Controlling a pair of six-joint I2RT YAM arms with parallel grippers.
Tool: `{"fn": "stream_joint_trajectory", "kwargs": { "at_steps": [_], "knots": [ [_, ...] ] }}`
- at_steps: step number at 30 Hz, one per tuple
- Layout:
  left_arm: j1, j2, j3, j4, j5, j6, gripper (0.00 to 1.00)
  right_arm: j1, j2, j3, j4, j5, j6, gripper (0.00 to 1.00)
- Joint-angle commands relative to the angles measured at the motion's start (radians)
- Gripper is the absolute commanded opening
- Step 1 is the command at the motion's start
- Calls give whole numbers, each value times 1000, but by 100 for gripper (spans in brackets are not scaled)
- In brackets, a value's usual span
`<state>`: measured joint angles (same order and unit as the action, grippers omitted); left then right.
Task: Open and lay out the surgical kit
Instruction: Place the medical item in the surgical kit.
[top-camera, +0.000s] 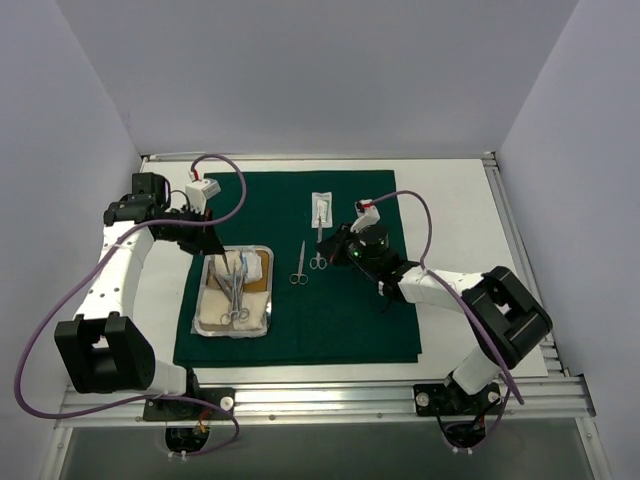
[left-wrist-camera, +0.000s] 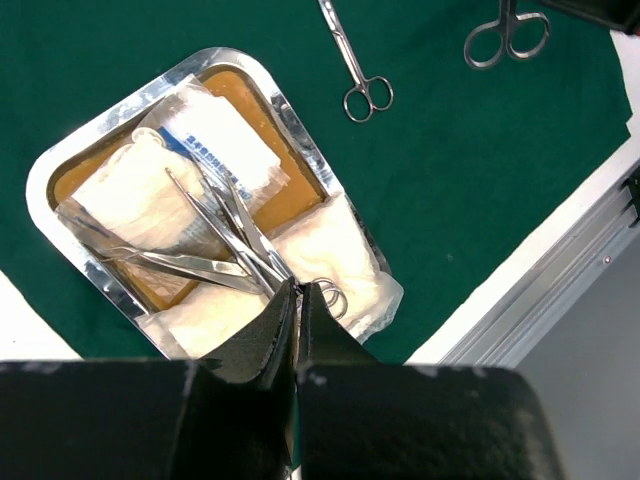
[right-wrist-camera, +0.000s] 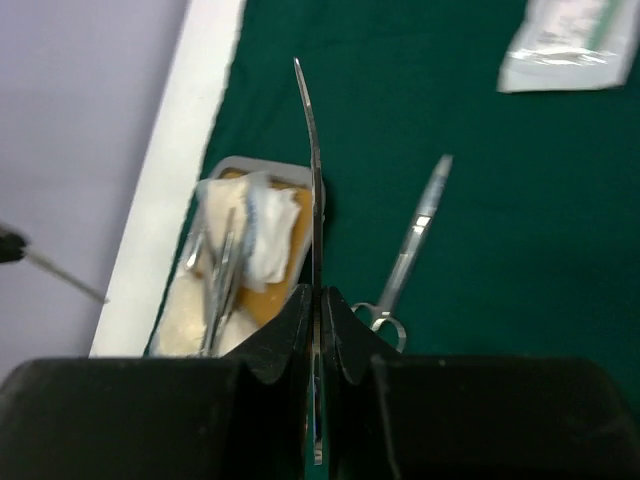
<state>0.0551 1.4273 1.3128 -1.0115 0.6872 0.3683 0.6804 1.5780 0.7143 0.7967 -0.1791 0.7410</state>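
The dark green drape (top-camera: 340, 320) lies spread flat. The steel tray (top-camera: 270, 300) sits on its left part with a tan liner (left-wrist-camera: 245, 95), white gauze (left-wrist-camera: 225, 135) and several steel instruments (left-wrist-camera: 220, 240). My left gripper (left-wrist-camera: 298, 285) is shut on a thin steel instrument, its tips over the tray's back edge; it is also in the top view (top-camera: 218, 247). My right gripper (right-wrist-camera: 320, 295) is shut on steel scissors (right-wrist-camera: 312, 180), seen edge-on, mid-drape (top-camera: 318, 245). A second pair of scissors (top-camera: 299, 263) lies loose on the drape between the tray and my right gripper.
A white sealed packet (top-camera: 321, 207) lies on the drape behind the held scissors. An aluminium rail (top-camera: 320, 400) runs along the near table edge. White walls stand left, right and behind. Purple cables loop over both arms.
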Motion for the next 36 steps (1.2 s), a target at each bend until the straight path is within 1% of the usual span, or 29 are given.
{"fn": "stream_joint_trajectory", "kwargs": {
  "at_steps": [1,6,13,23,26,27,30,35,36],
  "knots": [
    [5,7,5,53,-23,-22,2,-30,61,8,23,-5,78,0],
    [5,5,2,47,-41,-9,2,-47,151,16,30,-37,107,0],
    [3,13,16,28,-38,-3,2,-82,289,10,127,-100,169,0],
    [5,22,31,17,-31,0,2,-110,335,4,104,-73,167,0],
    [5,24,31,16,-29,-2,2,-110,333,-6,75,-57,172,7],
    [5,22,32,16,-29,0,2,-110,330,-6,52,-51,169,15],
    [5,22,37,13,-29,1,2,-105,313,16,-34,-17,123,27],
    [3,21,40,7,-26,1,2,-90,274,68,-157,42,74,37],
    [3,19,39,7,-26,3,2,-75,266,97,-224,88,64,39]
  ]
}}
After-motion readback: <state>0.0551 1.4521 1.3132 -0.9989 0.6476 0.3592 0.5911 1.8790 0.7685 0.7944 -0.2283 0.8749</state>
